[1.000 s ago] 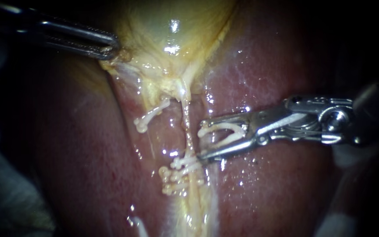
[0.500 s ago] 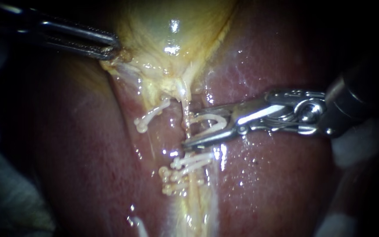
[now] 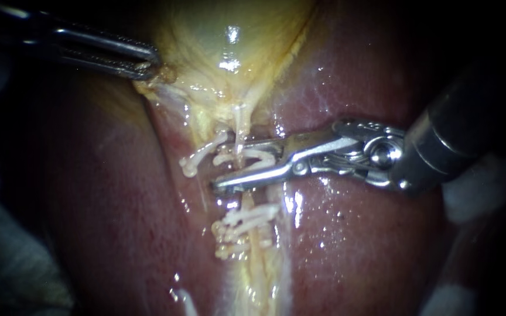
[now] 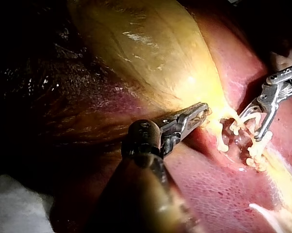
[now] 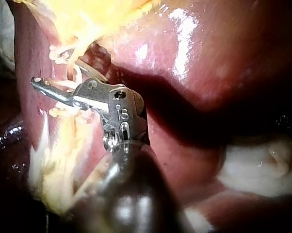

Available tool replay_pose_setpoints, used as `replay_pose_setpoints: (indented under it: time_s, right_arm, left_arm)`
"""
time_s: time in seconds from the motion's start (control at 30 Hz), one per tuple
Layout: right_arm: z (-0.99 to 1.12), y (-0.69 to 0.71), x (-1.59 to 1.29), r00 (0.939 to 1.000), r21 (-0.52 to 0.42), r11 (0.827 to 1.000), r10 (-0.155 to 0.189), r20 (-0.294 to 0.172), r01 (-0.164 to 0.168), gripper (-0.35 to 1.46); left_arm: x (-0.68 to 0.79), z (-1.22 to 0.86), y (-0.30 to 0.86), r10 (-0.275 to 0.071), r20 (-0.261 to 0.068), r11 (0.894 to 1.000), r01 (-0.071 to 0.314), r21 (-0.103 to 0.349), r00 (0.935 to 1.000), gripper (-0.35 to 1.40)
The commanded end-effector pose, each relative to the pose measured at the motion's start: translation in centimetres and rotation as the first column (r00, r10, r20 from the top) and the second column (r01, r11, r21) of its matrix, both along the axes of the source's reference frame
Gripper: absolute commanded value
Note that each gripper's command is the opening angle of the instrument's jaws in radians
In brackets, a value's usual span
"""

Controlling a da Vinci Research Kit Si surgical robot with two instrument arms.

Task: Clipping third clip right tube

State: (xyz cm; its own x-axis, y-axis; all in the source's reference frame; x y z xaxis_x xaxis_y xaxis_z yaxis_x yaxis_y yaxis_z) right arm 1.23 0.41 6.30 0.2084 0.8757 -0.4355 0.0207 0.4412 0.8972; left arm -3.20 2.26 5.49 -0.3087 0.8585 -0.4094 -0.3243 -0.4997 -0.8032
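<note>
From the left, the slender steel left instrument (image 3: 146, 63) reaches in on a shallow downward slant, its narrow jaws pressed together on a pinch of pale yellow gallbladder tissue (image 3: 206, 35) at their tips. The silver right instrument (image 3: 232, 167) lies almost level, its dark shaft angling up behind the wrist joint. Its jaws are spread wide, both bearing on the white open clip (image 3: 262, 155) cradled between them.

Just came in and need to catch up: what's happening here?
The left instrument grips the edge of the gallbladder. The right instrument carries an open clip and has it straddling the right tube, just above the clips already on that tube. The clip is not yet closed.
</note>
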Motion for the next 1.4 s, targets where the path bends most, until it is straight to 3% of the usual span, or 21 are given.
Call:
replay_pose_setpoints:
  time_s: [0.03, 0.13, 0.2, 0.3, 0.67, 0.83, 0.97, 1.4]
  right_arm:
    - [-0.02, 0.02, 0.00, 1.0000, 0.012, 1.000, 0.000, -0.006, 0.000, 0.50]
    - [-0.05, 0.06, -0.02, 0.9998, 0.041, 0.999, 0.002, -0.020, -0.001, 0.48]
    - [-0.04, 0.05, -0.02, 0.9996, 0.061, 0.998, -0.014, -0.026, 0.015, 0.46]
    - [-0.03, 0.03, -0.03, 0.9967, 0.087, 0.994, -0.062, -0.052, 0.067, 0.42]
    - [-0.01, -0.01, -0.03, 0.9967, 0.121, 0.990, -0.067, -0.047, 0.072, 0.17]
    - [0.01, -0.03, -0.02, 0.9966, 0.119, 0.990, -0.068, -0.047, 0.073, -0.04]
    - [0.01, -0.04, -0.03, 0.9968, 0.136, 0.988, -0.067, -0.044, 0.073, -0.35]
    - [-0.02, -0.11, -0.02, 0.9964, 0.140, 0.987, -0.072, -0.045, 0.077, -0.35]
  left_arm:
    - [0.00, 0.00, 0.00, 0.000, 0.000, 1.000, 0.000, 0.000, 1.0000, -0.35]
    - [0.00, 0.00, 0.00, 0.000, 0.000, 1.000, 0.000, 0.000, 1.0000, -0.35]
    - [0.00, 0.00, 0.00, 0.000, 0.000, 1.000, 0.000, 0.000, 1.0000, -0.35]
    - [0.00, 0.00, 0.00, 0.000, 0.000, 1.000, 0.000, 0.000, 1.0000, -0.35]
    - [-0.01, 0.00, 0.00, -0.001, 0.000, 1.000, 0.001, 0.000, 1.0000, -0.35]
    - [-0.01, 0.00, 0.00, -0.001, 0.000, 1.000, 0.001, 0.000, 1.0000, -0.35]
    - [-0.01, 0.00, 0.00, -0.001, -0.001, 1.000, 0.001, 0.000, 1.0000, -0.35]
    - [-0.02, 0.00, 0.00, -0.002, -0.001, 1.000, 0.002, 0.000, 1.0000, -0.35]
